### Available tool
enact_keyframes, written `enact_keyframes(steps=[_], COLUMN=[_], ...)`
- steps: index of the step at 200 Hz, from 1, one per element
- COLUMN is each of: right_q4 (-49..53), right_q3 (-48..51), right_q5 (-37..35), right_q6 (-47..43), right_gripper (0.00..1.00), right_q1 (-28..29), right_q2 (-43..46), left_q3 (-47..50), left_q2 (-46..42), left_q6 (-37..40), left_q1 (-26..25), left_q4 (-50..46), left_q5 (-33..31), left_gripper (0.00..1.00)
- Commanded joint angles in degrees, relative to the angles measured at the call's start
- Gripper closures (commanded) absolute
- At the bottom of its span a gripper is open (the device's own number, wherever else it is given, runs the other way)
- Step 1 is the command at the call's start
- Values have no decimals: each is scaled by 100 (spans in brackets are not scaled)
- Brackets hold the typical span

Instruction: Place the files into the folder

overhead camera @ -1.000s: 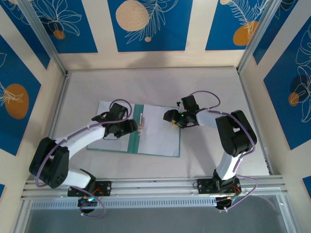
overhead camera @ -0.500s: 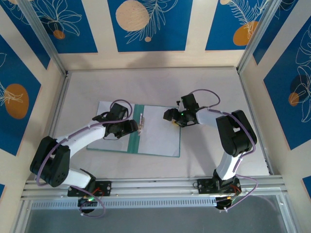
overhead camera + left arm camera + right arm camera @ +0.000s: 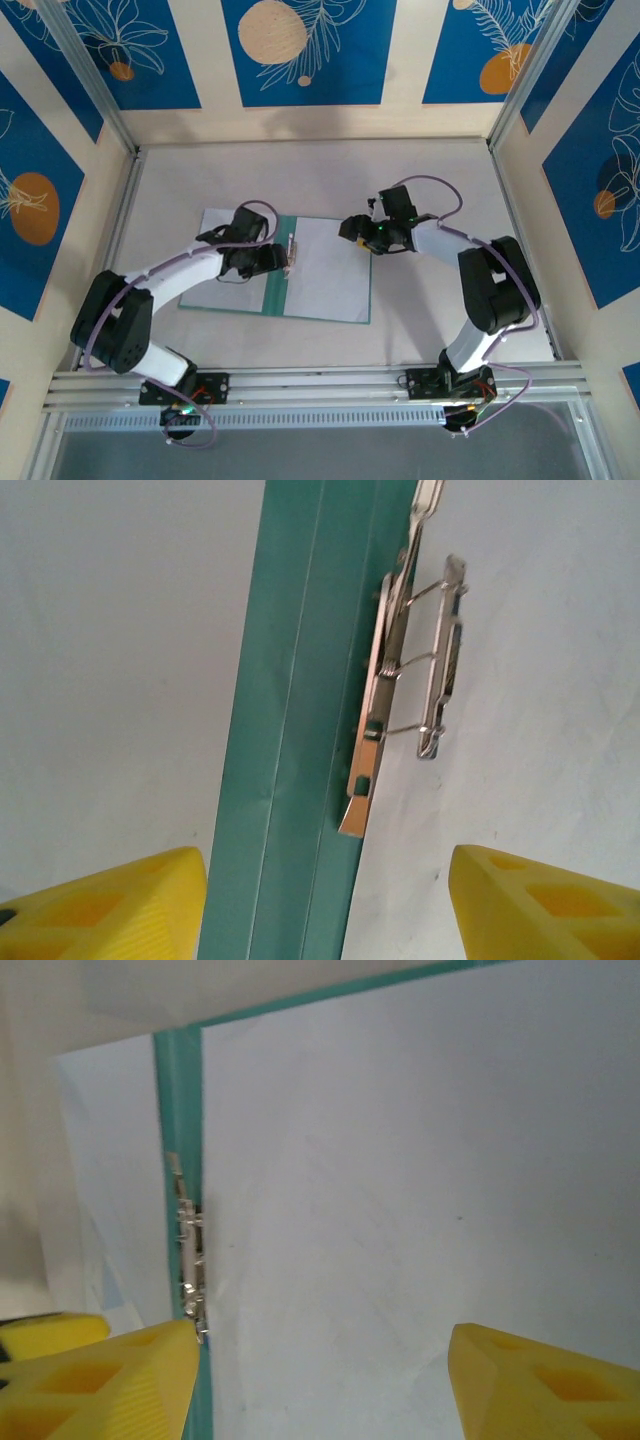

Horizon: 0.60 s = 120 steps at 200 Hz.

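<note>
The teal-green folder (image 3: 275, 285) lies open and flat on the table, its spine (image 3: 290, 680) running near to far. A white file covers the right half (image 3: 325, 275), and another white file covers the left half (image 3: 215, 232). A metal clip (image 3: 440, 650) sits beside the spine on the right sheet. My left gripper (image 3: 272, 260) hovers over the spine and clip, open, with nothing between its yellow fingers (image 3: 110, 905). My right gripper (image 3: 350, 228) hangs open over the right sheet's far right corner, and its yellow fingers (image 3: 540, 1385) are also empty.
The folder sits mid-table on a pale surface (image 3: 300, 180). Metal frame rails (image 3: 120, 220) and patterned walls bound the left, right and far sides. A rail (image 3: 320, 385) with both arm bases runs along the near edge.
The right gripper has drifted a little toward the far side over the sheet's corner. The left arm has shifted slightly, its gripper staying over the spine.
</note>
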State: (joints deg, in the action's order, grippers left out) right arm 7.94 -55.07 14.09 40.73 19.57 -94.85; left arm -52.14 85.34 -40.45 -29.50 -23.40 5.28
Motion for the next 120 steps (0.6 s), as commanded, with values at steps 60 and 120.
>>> enact_keyframes(steps=[60,120], right_q4=[316,333], right_q3=[-121,122], right_q5=[761,971], right_q6=[-83,-47], right_gripper=[32,32], right_q1=[-296,-373], right_q2=[854,1262], left_q3=[100,-1234], left_q2=[-52,1591], left_q6=[806,1645], left_q1=[998,1031], left_q4=[649,1484], left_q5=[649,2043], left_gripper=[31,12])
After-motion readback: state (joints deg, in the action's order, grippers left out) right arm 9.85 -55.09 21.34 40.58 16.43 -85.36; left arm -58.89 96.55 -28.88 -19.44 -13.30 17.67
